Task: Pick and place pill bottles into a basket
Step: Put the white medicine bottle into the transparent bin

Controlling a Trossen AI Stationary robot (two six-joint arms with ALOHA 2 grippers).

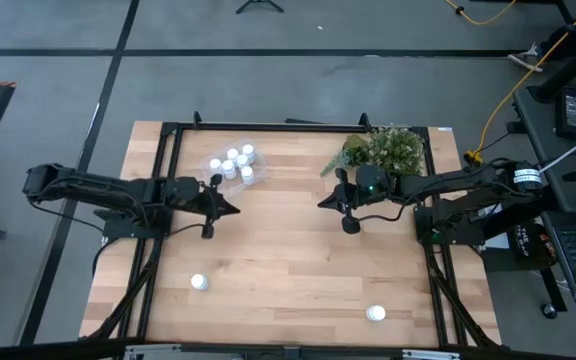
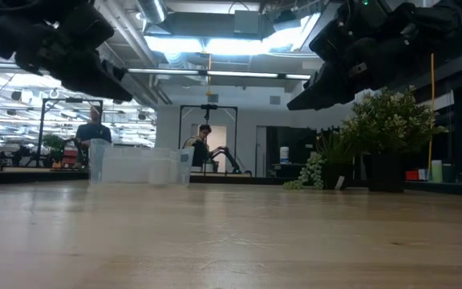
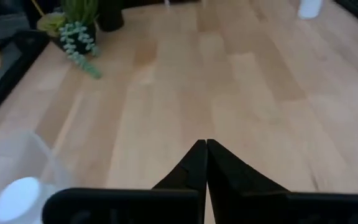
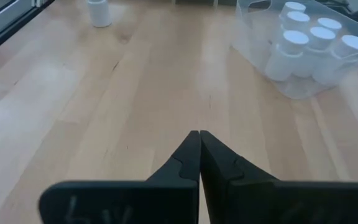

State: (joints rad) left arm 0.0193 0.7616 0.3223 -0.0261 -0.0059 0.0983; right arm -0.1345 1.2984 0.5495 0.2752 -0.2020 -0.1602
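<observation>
The table was pale wood, laid in long planks with a smooth, faintly satin finish and visible grain. Around its edge ran a black frame that looked like matt metal. The basket was clear, glossy plastic, nearly see-through, and the pill bottles inside it were smooth white plastic with flat white caps. Two more bottles of the same white plastic, one and another, stood on the wood well apart from the basket. The left gripper and right gripper had matt black fingers, seemingly hard plastic. The plant to the right of the basket looked like soft, dull green foliage.
</observation>
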